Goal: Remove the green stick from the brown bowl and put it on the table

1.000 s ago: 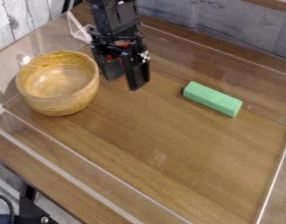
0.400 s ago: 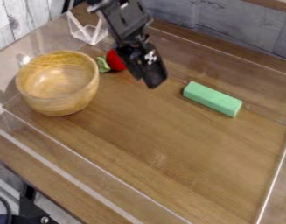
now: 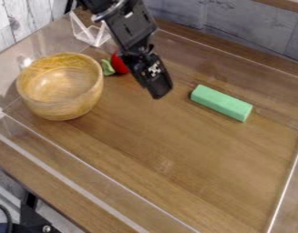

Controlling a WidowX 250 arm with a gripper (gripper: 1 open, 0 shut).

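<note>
The green stick (image 3: 221,102) lies flat on the table (image 3: 176,155) at the right, well clear of the brown bowl (image 3: 60,86), which stands at the left and looks empty inside. My gripper (image 3: 155,87) hangs tilted between the two, just right of the bowl's rim and left of the stick. Nothing shows between its dark fingers, and their spacing is hard to read.
A red ball (image 3: 120,65) with a bit of green beside it sits behind the bowl, partly hidden by the arm. Low clear plastic walls (image 3: 138,196) edge the tabletop. A white wire stand (image 3: 87,32) is at the back left.
The arm has tilted and its gripper swung right, toward the stick, uncovering the red ball behind the bowl. Stick and bowl have not moved.
</note>
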